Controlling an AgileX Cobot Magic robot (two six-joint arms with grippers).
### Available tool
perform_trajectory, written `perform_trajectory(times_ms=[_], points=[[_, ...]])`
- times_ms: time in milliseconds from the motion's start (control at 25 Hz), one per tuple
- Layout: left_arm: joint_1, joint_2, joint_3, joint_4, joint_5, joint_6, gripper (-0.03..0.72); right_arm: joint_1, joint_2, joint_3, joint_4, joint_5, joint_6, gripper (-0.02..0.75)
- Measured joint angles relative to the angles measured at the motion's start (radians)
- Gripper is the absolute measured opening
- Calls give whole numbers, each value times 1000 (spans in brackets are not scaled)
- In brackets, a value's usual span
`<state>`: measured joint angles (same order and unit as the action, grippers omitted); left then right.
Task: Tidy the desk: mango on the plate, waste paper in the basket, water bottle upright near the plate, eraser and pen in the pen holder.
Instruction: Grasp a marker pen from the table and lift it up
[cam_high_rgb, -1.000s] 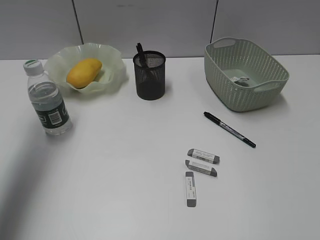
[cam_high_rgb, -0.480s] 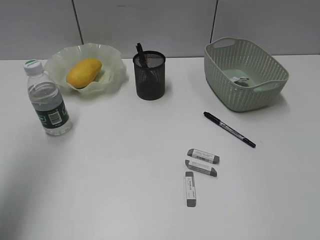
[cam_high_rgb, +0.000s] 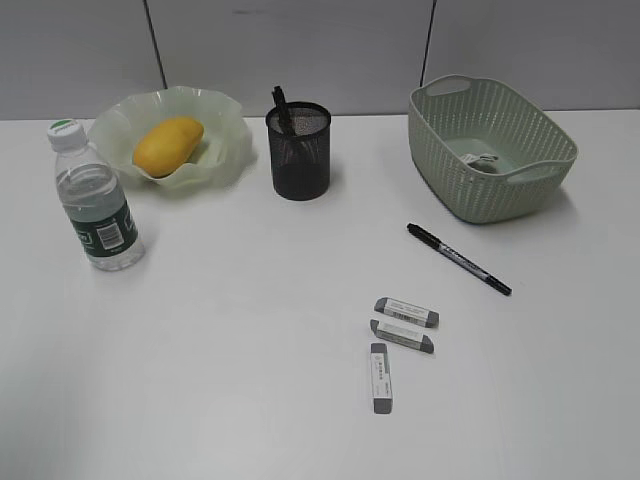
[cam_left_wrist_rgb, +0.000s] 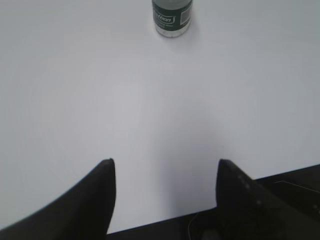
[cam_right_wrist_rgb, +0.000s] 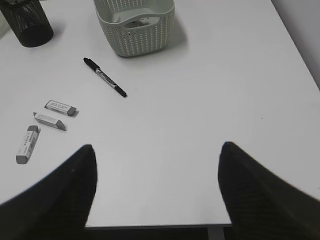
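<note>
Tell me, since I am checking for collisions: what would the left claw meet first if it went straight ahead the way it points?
Probably the water bottle: it stands ahead of the open left claw, slightly right of centre, with only bare desk between. Depth is unclear.

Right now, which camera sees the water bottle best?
The exterior view: the whole bottle stands upright there, cap to base, beside the plate. The left wrist view catches only its lower part at the top edge. The right wrist view misses it.

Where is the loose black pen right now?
In the exterior view the pen lies flat on the right half of the desk, just in front of the basket and above the three erasers.
</note>
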<state>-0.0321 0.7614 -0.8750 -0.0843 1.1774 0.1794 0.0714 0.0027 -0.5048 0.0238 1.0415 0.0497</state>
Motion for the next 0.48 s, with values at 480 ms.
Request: perform_trajectory(times_ms=[480], points=[[0,-447,272,-54,-80,-1,477,0,440,-120,5,1,-135,593]])
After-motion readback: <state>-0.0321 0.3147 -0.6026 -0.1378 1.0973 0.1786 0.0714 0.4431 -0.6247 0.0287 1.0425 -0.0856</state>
